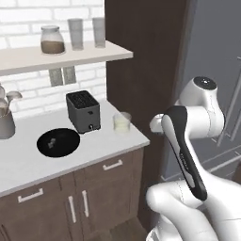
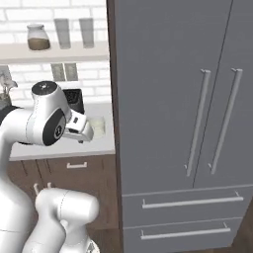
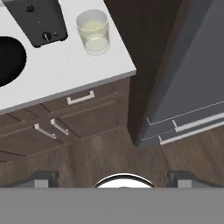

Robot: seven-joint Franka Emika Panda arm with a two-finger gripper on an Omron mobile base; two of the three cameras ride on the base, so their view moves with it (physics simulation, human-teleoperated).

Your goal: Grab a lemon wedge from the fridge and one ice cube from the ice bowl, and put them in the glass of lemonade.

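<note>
Tool (image 3: 112,177): fingers spread wide, empty, over the floor.
Fridge (image 2: 197,99): right of tool, doors shut — lemon wedge unseen; likely light, slippery.
Glass of lemonade (image 3: 93,31): ahead on worktop (image 3: 65,65) — fragile.

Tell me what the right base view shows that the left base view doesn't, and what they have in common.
Right base view alone: the fridge head-on, both doors shut, with its two long bar handles and two drawers below.

Left base view alone: the ice bowl whole on the counter, small pale pieces inside it, and a grey utensil pot at the far left.

Both: the glass of lemonade beside the toaster, the shelf with a jar and two tall grey glasses.
</note>
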